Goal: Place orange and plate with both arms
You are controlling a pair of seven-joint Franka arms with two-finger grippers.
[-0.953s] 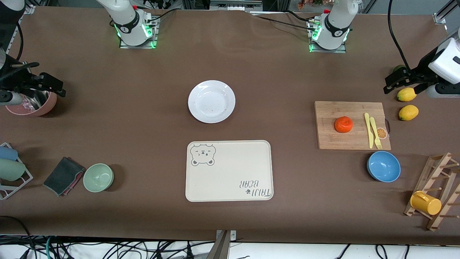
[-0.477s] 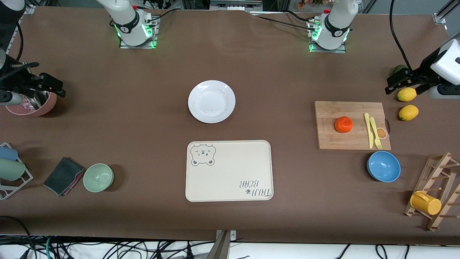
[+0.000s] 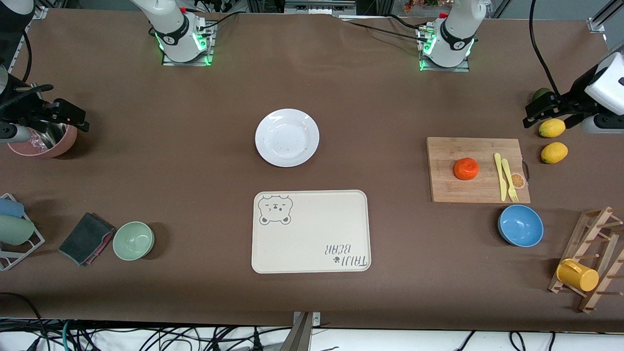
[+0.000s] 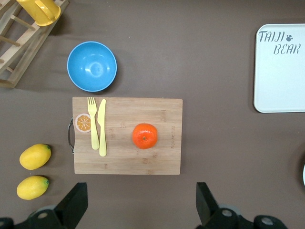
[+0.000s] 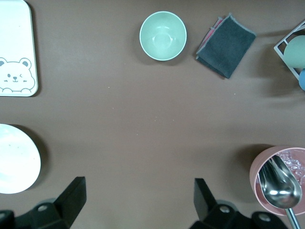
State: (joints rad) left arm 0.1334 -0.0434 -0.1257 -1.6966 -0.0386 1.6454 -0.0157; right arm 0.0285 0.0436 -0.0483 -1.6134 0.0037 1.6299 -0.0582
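Observation:
The orange [image 3: 466, 168] sits on a wooden cutting board [image 3: 446, 183] toward the left arm's end of the table; it also shows in the left wrist view [image 4: 145, 136]. The white plate [image 3: 287, 137] lies empty mid-table, and its edge shows in the right wrist view [image 5: 14, 160]. My left gripper [image 3: 538, 111] hangs open and empty over the table beside the lemons, apart from the orange; its own view shows the jaws wide [image 4: 141, 205]. My right gripper [image 3: 68, 117] hangs open and empty over a pink pot, well away from the plate [image 5: 138, 200].
A cream bear tray [image 3: 310, 231] lies nearer the camera than the plate. Yellow knife and fork [image 3: 504, 176] lie on the board. A blue bowl [image 3: 520, 225], two lemons [image 3: 554, 152], a rack with a yellow mug [image 3: 577, 275], a green bowl [image 3: 133, 240], a cloth [image 3: 85, 239] and the pink pot [image 3: 46, 141] stand around.
My left arm has shifted very slightly toward its end of the table. Nothing else has moved.

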